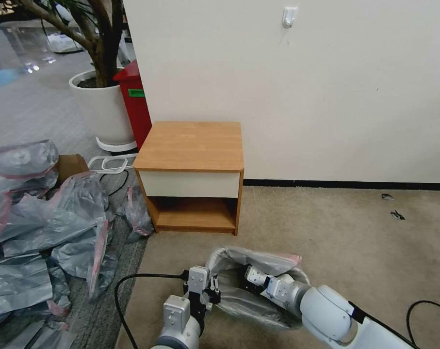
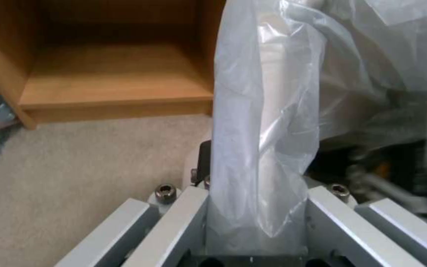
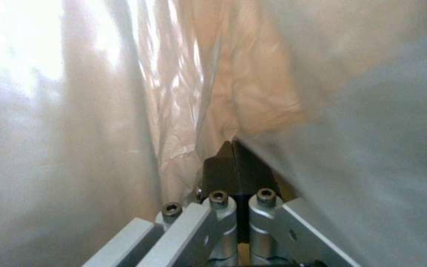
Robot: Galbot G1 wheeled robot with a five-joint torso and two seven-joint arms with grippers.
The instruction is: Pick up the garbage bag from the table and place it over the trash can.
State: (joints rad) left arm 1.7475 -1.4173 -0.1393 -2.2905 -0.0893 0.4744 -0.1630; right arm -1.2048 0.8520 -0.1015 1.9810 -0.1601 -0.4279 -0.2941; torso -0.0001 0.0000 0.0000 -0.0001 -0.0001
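Note:
The garbage bag (image 1: 258, 261), thin grey film with a pink-red band, lies draped over the trash can on the carpet in front of the table (image 1: 190, 145), whose top is bare. The film hides most of the can; a pale wall (image 2: 274, 85) shows through it in the left wrist view. My left gripper (image 1: 211, 291) is at the bag's left edge, nearly shut, with the film-covered wall standing between its fingers (image 2: 204, 163). My right gripper (image 1: 250, 277) reaches inside the bag's mouth. Its pads (image 3: 226, 167) are pressed together with the film (image 3: 184, 111) running off their tips.
A heap of similar grey bags (image 1: 35, 232) covers the floor on the left. A red bin (image 1: 135, 109) and a white planter (image 1: 103, 106) stand behind the table. A black cable (image 1: 132, 281) loops by my left arm. Beige carpet (image 1: 365, 232) lies open to the right.

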